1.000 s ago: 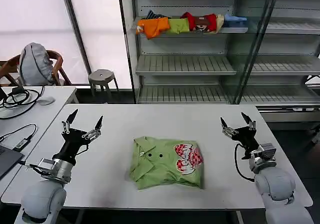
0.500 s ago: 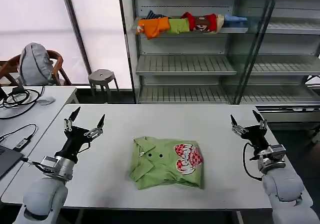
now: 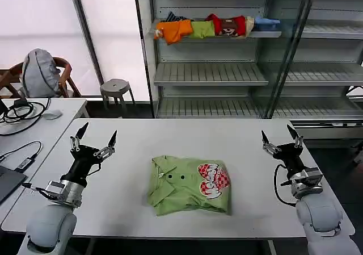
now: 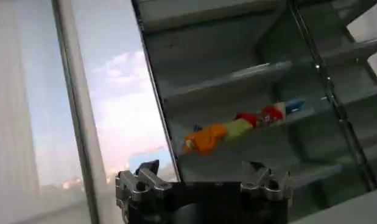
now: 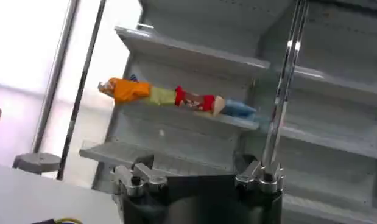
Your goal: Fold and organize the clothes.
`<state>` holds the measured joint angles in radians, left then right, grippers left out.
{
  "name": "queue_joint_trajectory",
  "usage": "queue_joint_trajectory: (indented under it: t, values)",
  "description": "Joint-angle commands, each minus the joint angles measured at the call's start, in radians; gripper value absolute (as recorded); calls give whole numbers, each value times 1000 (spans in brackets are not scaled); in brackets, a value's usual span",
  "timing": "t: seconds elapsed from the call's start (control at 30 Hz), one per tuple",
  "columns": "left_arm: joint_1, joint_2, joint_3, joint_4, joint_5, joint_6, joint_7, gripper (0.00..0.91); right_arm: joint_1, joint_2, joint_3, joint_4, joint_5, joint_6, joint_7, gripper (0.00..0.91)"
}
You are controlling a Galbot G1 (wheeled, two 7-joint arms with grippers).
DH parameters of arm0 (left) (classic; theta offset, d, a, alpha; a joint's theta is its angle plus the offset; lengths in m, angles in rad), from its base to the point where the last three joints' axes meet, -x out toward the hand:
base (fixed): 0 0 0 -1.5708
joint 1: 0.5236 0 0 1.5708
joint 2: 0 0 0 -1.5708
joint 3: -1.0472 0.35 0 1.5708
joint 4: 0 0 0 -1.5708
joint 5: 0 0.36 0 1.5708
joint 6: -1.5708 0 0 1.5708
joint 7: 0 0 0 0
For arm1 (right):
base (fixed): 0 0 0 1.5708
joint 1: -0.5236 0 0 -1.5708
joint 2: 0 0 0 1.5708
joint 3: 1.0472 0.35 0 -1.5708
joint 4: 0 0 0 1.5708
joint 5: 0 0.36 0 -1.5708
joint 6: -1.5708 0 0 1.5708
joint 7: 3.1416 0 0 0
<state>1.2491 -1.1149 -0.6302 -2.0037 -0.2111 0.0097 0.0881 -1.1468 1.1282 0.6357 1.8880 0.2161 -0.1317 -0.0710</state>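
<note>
The light green polo shirt (image 3: 189,185) lies folded into a compact rectangle at the middle of the white table (image 3: 187,133), collar to the left and its red-and-white checkered graphic facing up. My left gripper (image 3: 95,138) is raised above the table well to the left of the shirt, fingers spread open and empty. My right gripper (image 3: 281,138) is raised near the table's right edge, well clear of the shirt, also open and empty. Both wrist views look out at the shelving, with the left gripper (image 4: 200,176) and the right gripper (image 5: 197,173) open.
A metal shelf unit (image 3: 227,73) stands behind the table, with orange, green, red and blue garments (image 3: 210,28) bunched in a row on an upper shelf. A second table with cables (image 3: 22,116) is at the left, a stool (image 3: 115,88) and chair beyond.
My right gripper moved outward toward the table's right edge and rose a little a second ago, then held. The left gripper and the shirt stayed where they were.
</note>
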Motion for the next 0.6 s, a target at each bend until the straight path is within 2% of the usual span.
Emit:
queue_joint_trajectory:
  t: [0.03,0.37,0.6]
  values:
    - [11,-12,-1,3,28,-20,-3,907,-3,-1,-5,-1,-15,22,10,907]
    - [31,-12,-26,-23,47,-17,-4,907,-1,-10,0,9,-10,25,5,907]
    - [49,-7,-34,-35,30,-62,-31,907,-24,25,-19,44,-43,44,7,907]
